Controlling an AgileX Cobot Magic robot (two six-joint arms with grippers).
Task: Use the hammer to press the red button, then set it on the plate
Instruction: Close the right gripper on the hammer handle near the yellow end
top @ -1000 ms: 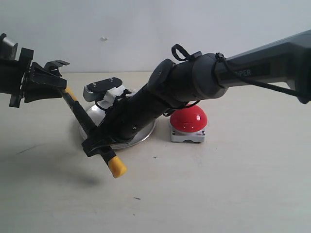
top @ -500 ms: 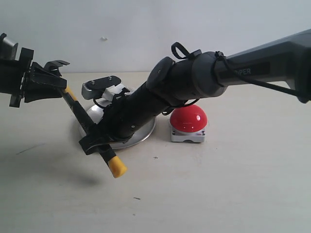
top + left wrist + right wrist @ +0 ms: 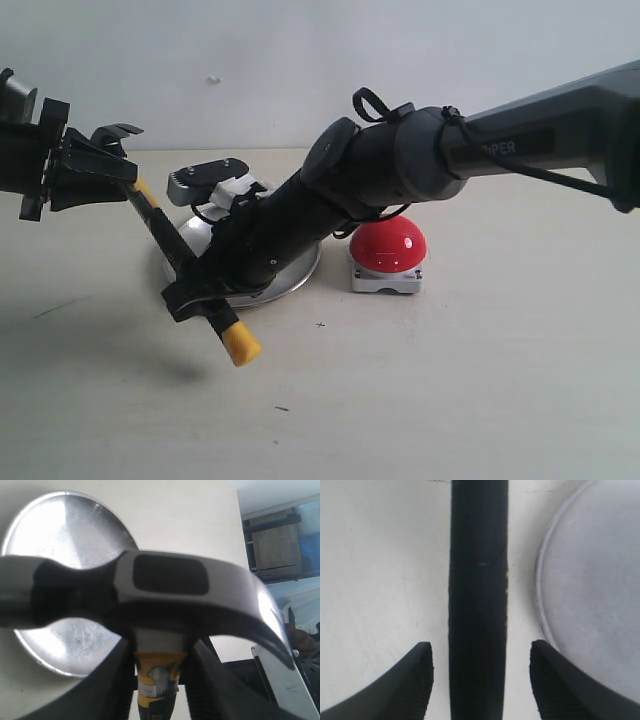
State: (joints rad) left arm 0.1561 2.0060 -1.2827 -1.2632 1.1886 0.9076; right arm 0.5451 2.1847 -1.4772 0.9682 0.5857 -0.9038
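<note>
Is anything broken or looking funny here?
Nothing is broken or spilled. The hammer hangs slanted in the air, its head end held by the left gripper, while the right gripper flanks the handle, jaws open, not touching. The plate and red button sit flat.

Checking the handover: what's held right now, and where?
The left end effector grips the hammer just below its head; the right end effector only straddles the handle, open.

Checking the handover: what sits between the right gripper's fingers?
The hammer: its black handle runs between the fingers, a gap on each side, seen in the right wrist view.
</note>
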